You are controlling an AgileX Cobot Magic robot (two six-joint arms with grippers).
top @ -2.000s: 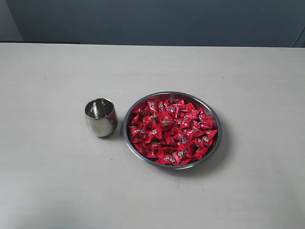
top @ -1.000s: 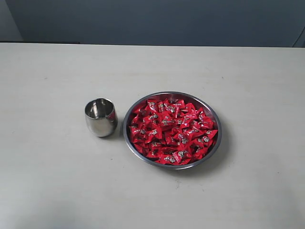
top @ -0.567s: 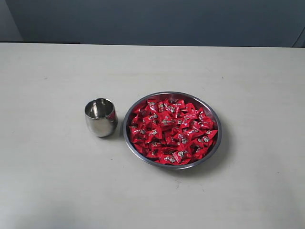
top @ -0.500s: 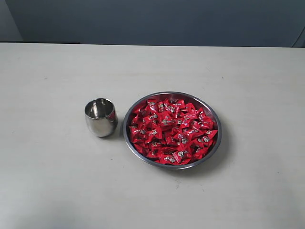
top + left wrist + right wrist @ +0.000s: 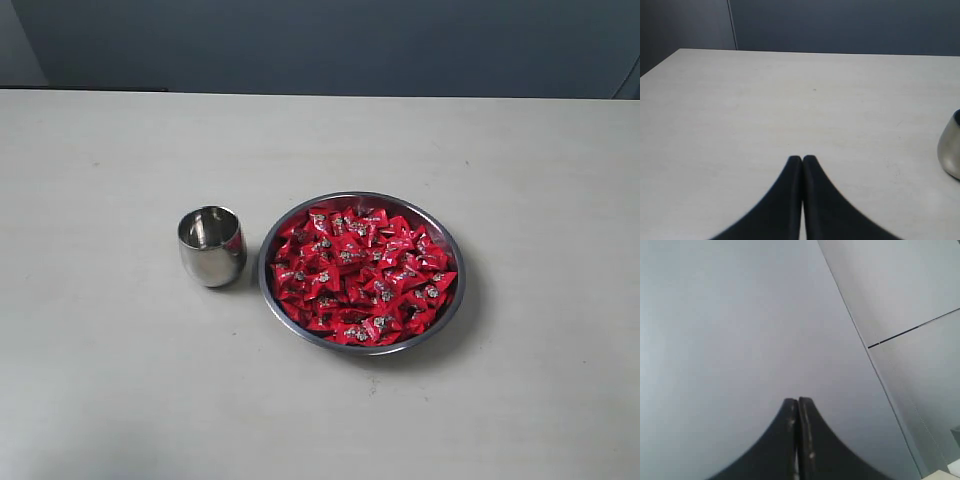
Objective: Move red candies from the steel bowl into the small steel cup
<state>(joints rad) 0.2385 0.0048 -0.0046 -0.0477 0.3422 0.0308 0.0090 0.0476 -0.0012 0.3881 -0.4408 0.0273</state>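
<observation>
While the left gripper (image 5: pixel 802 159) and right gripper (image 5: pixel 798 401) are pinched together, empty, red candies (image 5: pixel 360 275) fill the steel bowl (image 5: pixel 263 262).
Just left of the bowl's rim, not touching, stands the small steel cup (image 5: pixel 211 246); open table (image 5: pixel 120 380) surrounds both.

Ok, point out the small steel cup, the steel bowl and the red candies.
small steel cup (image 5: pixel 212 258), exterior view, on its outer wall.
steel bowl (image 5: pixel 362 196), exterior view, on its far rim.
red candies (image 5: pixel 360 275), exterior view, middle of the pile.
</observation>
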